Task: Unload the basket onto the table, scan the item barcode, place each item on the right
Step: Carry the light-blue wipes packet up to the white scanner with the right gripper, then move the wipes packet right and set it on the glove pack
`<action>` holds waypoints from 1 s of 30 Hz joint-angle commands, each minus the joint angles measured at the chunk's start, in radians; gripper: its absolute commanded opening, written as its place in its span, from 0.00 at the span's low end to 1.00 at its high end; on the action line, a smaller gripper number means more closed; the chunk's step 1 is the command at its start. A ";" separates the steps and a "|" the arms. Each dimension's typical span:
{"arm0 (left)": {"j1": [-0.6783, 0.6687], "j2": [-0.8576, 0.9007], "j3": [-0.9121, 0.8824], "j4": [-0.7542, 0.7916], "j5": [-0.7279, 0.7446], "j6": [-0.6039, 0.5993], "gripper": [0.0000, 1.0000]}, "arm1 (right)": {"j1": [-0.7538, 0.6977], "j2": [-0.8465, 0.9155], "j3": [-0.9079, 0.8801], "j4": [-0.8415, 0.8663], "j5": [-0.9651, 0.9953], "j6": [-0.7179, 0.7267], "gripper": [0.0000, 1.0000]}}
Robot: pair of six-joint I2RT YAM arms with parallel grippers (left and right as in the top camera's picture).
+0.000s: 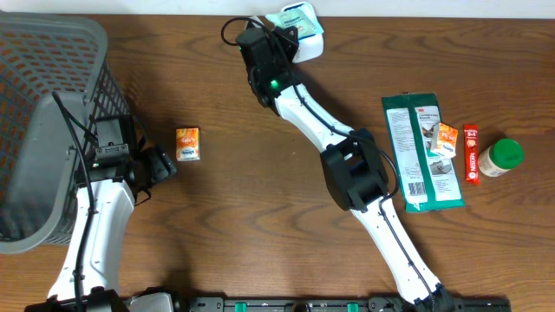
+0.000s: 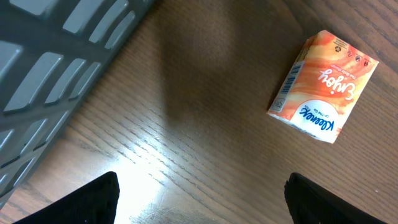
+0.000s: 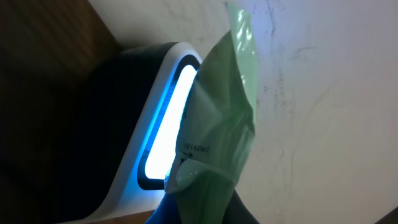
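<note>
Farther back, green packet (image 3: 227,112) faces scanner (image 3: 163,124) — right at table (image 1: 225,225) edge.

Grey basket (image 1: 43,61) far left; orange tissue pack (image 1: 187,144) (Kleenex) nearby; green-lidded jar (image 1: 501,158) right.

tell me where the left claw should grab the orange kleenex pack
Across its two long sides, from straight above: the Kleenex pack lies flat, printed face up, nothing against it, so the open left claw should straddle its narrow width.
</note>
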 commanded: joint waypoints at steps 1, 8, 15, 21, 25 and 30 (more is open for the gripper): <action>0.005 0.005 0.008 0.000 -0.013 -0.013 0.86 | -0.002 0.003 0.008 0.033 -0.008 -0.010 0.01; 0.005 0.005 0.008 0.000 -0.013 -0.013 0.86 | 0.006 -0.114 0.008 0.054 0.014 0.039 0.01; 0.005 0.005 0.008 0.000 -0.013 -0.013 0.86 | 0.039 -0.413 0.008 -0.473 -0.175 0.335 0.01; 0.005 0.005 0.008 0.000 -0.013 -0.013 0.86 | -0.008 -0.687 0.008 -1.119 -0.669 0.688 0.01; 0.005 0.005 0.008 0.000 -0.013 -0.013 0.86 | -0.074 -0.765 0.008 -1.439 -0.894 0.766 0.01; 0.005 0.005 0.008 0.000 -0.013 -0.013 0.86 | -0.138 -0.763 -0.037 -1.618 -0.926 0.773 0.01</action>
